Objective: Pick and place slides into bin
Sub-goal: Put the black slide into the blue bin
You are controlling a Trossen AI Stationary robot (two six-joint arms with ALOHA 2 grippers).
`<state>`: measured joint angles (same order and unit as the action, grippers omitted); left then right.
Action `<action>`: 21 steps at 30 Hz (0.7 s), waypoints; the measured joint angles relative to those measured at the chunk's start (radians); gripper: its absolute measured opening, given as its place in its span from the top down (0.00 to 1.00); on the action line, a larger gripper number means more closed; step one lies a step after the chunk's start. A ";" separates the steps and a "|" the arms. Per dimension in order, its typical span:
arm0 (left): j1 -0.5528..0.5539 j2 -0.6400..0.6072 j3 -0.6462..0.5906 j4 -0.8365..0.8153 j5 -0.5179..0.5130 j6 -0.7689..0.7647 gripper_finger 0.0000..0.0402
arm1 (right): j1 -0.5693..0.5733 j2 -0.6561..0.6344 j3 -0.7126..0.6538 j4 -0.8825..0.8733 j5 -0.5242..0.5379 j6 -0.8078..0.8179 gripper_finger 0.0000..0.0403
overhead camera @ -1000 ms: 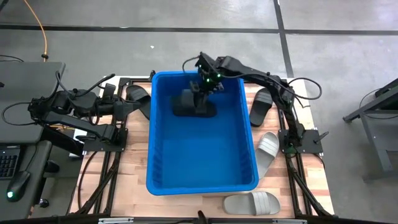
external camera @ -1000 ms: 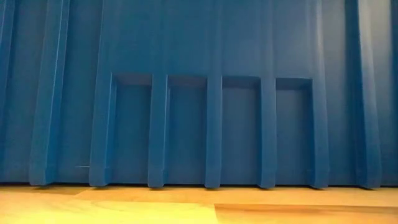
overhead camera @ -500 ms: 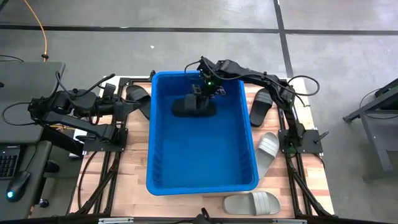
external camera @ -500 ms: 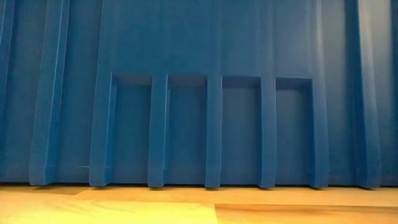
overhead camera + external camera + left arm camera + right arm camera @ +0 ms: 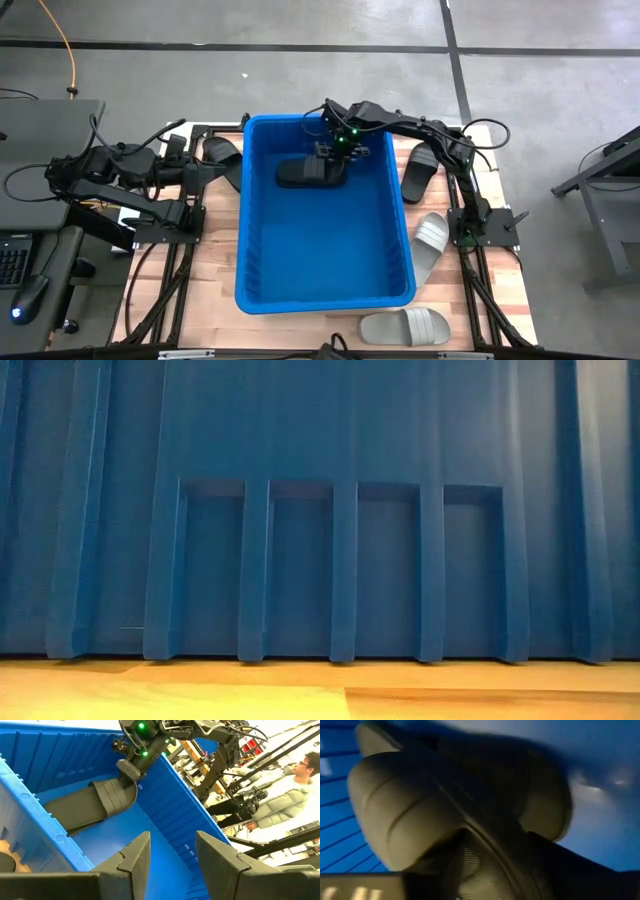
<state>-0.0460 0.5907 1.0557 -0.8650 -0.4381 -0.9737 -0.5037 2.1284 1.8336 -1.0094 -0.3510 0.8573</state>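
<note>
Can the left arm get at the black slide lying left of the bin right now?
Probably yes. That black slide lies on the table beside the left gripper, outside the bin, with nothing between them. The right gripper is busy inside the bin.

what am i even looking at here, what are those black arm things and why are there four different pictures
Two robot arms at a wooden table, each ending in a two-finger gripper. One picture looks straight down, one sits at table height and sees only the wall of the blue bin, and the other two come from cameras on the arms' wrists.

The job is putting slides into the bin. One black slide lies inside it, with the right gripper just above its strap; whether the fingers have let go is unclear. The left gripper waits open by the bin's left wall, empty.

On the table: one black slide left of the bin, one black and two grey slides right and front.
</note>
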 joint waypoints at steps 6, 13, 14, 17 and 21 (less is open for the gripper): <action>0.000 0.010 0.000 0.000 0.000 0.002 0.63 | -0.007 0.000 0.000 -0.065 0.051 0.023 0.28; 0.000 0.029 0.000 0.000 0.014 0.012 0.63 | -0.013 0.000 0.000 -0.118 0.056 0.026 0.21; 0.000 0.034 0.000 0.001 0.017 0.013 0.63 | -0.014 0.000 0.000 -0.124 0.056 0.024 0.21; 0.000 0.037 0.000 0.001 0.024 0.013 0.63 | -0.013 -0.002 0.000 -0.159 0.060 0.019 0.21; 0.000 0.047 0.000 0.001 0.027 0.020 0.63 | -0.014 -0.002 -0.001 -0.229 0.088 -0.004 0.21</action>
<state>-0.0460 0.6372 1.0557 -0.8640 -0.4110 -0.9540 -0.5179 2.1260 1.8328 -1.2382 -0.2628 0.8529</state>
